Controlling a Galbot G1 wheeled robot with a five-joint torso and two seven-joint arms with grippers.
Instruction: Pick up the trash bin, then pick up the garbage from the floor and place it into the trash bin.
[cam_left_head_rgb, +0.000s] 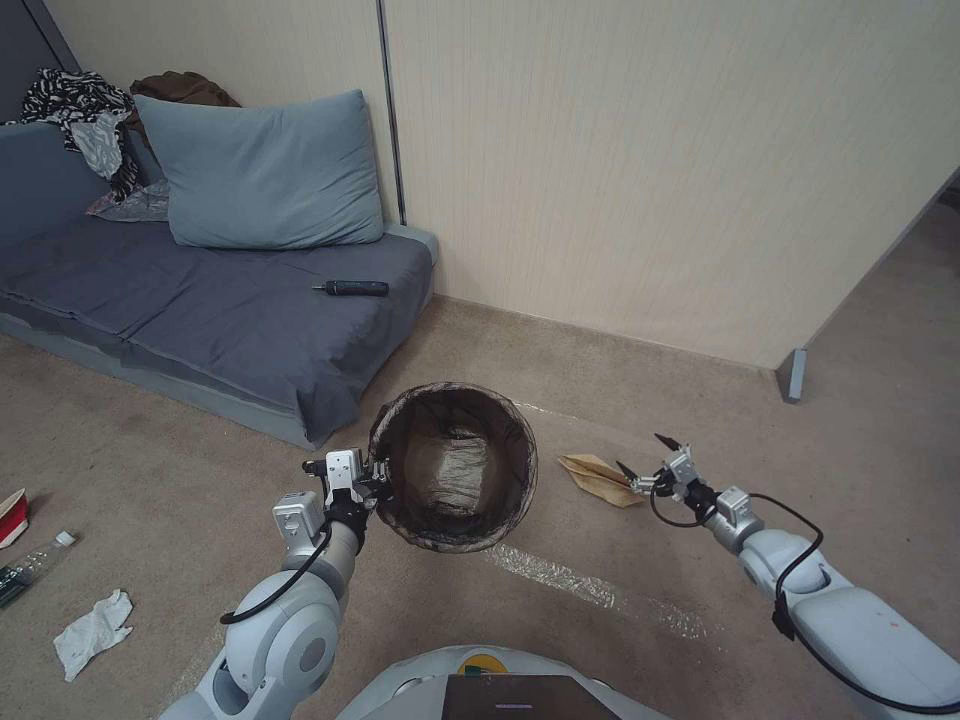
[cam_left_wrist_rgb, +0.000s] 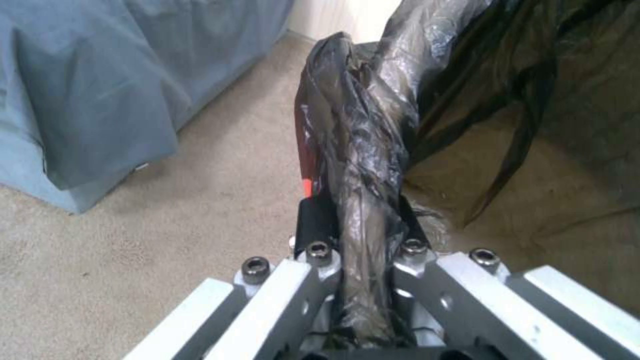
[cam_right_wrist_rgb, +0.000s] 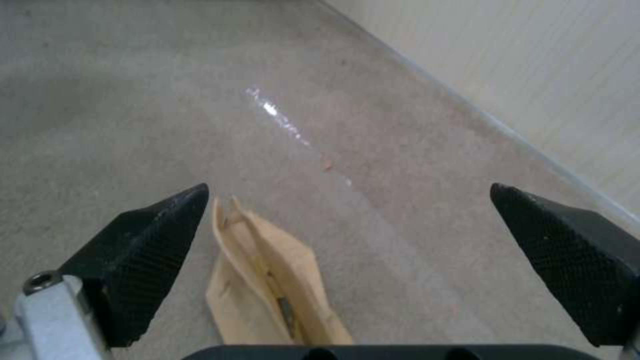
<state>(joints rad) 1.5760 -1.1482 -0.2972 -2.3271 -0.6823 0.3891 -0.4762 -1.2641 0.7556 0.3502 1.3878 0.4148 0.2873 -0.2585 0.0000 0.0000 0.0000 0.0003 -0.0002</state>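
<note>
The trash bin (cam_left_head_rgb: 455, 468), round with a dark bag liner over its rim, hangs tilted in front of me above the carpet. My left gripper (cam_left_head_rgb: 378, 478) is shut on its near-left rim; the left wrist view shows the bunched liner (cam_left_wrist_rgb: 363, 165) pinched between the fingers. A tan folded paper (cam_left_head_rgb: 598, 478) lies on the carpet just right of the bin. My right gripper (cam_left_head_rgb: 648, 462) hovers open over it, and the paper (cam_right_wrist_rgb: 267, 280) lies below, near the left black fingertip. More garbage lies far left: a red-and-white cup (cam_left_head_rgb: 12, 516), a clear bottle (cam_left_head_rgb: 32, 566) and a white tissue (cam_left_head_rgb: 92, 632).
A grey-blue sofa (cam_left_head_rgb: 200, 310) with a pillow (cam_left_head_rgb: 265, 170) and a dark tool (cam_left_head_rgb: 350, 288) stands at the back left, close to the bin. A beige wall (cam_left_head_rgb: 650, 170) runs behind. Shiny tape strips (cam_left_head_rgb: 590, 590) cross the carpet. Open floor lies to the right.
</note>
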